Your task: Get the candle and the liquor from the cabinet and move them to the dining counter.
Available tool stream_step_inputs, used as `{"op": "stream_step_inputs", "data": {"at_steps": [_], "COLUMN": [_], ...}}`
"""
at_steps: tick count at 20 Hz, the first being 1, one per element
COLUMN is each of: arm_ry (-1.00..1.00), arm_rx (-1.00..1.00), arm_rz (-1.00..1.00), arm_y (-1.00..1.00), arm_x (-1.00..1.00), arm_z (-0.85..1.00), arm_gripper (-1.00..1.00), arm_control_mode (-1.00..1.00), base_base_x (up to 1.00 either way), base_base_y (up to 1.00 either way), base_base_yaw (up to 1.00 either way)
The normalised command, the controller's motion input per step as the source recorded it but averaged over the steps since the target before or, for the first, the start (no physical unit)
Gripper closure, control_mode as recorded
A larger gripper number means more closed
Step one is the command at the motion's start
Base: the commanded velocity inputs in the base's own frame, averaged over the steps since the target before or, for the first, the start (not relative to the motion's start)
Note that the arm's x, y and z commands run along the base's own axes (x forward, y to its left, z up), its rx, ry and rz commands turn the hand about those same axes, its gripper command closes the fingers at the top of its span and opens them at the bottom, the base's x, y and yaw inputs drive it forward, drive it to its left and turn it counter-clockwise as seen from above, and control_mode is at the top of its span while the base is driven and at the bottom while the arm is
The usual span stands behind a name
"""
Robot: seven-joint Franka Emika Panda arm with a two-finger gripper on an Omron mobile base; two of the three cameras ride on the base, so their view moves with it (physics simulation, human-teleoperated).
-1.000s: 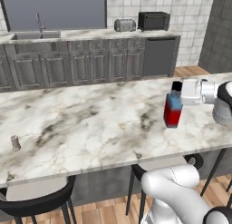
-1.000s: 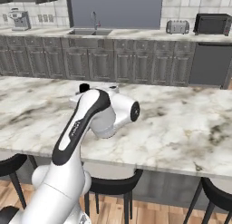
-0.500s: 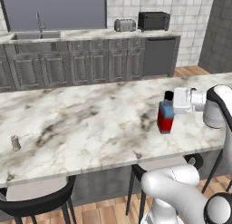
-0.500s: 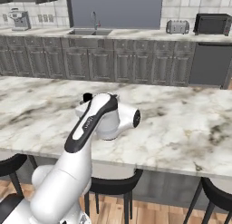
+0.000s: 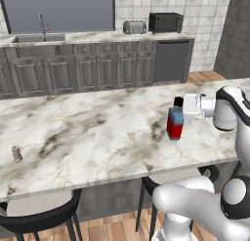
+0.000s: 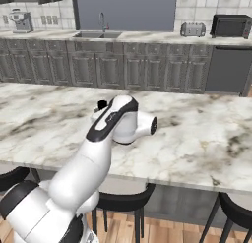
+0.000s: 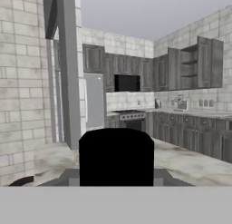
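The gripper (image 5: 181, 110) is clamped on the neck of the liquor bottle (image 5: 175, 124), which stands at or just above the dining counter (image 5: 88, 137) near its right end. Likely glass, so rigid, slick and breakable; the neck below the cap suits the hold. The left base view also shows the candle (image 5: 16, 153) far left; the hand view shows the black cap (image 7: 116, 156).
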Motion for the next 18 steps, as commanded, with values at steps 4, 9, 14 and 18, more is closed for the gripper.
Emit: {"op": "stream_step_inputs", "data": {"at_steps": [4,9,14,18], "arm_ry": [0.0,0.0,0.0,0.0], "arm_rx": [0.0,0.0,0.0,0.0], "arm_rz": [0.0,0.0,0.0,0.0], "arm_y": [-0.02,0.0,0.0,0.0], "arm_x": [0.38,0.21,0.18,0.18], "arm_z": [-0.2,-0.41,-0.45,-0.45], "arm_gripper": [1.0,1.0,1.0,1.0], "arm_control_mode": [-1.0,-1.0,-1.0,-1.0], "base_base_x": [0.0,0.0,0.0,0.0], "base_base_y": [0.0,0.0,0.0,0.0], "base_base_yaw": [0.0,0.0,0.0,0.0]}}
